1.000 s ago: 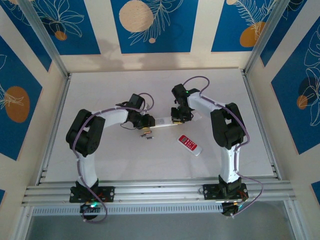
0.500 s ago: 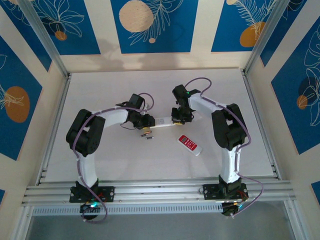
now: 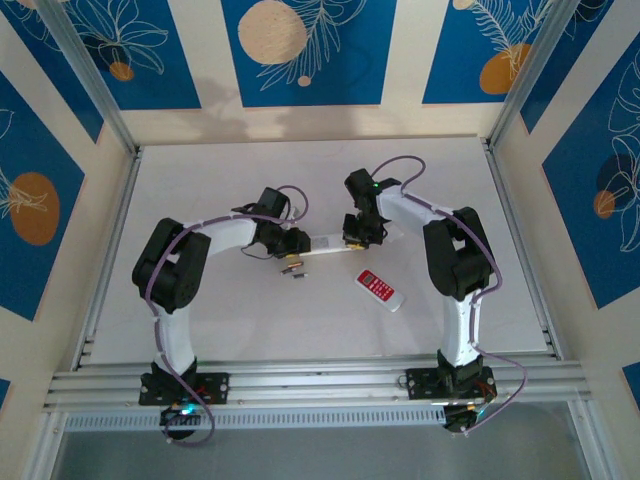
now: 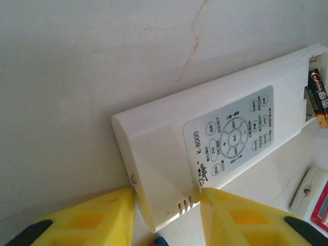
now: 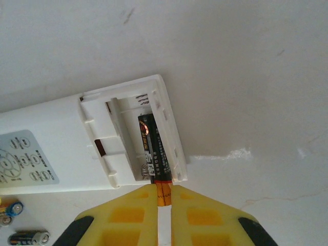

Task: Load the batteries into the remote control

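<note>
left claw (image 4: pixel 167 218) clamped on the white remote (image 4: pixel 169 138), right claw (image 5: pixel 164 207) pinching a battery (image 5: pixel 152 148) lying in its open compartment (image 5: pixel 123 128)

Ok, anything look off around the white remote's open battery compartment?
The black battery with a gold end is not seated: it lies in the slot nearest the end of the white remote control, its gold end sticking out past the compartment's edge, pinched in the right gripper. The other slot is empty.

Bright, even light; soft shadows; slight blur.
</note>
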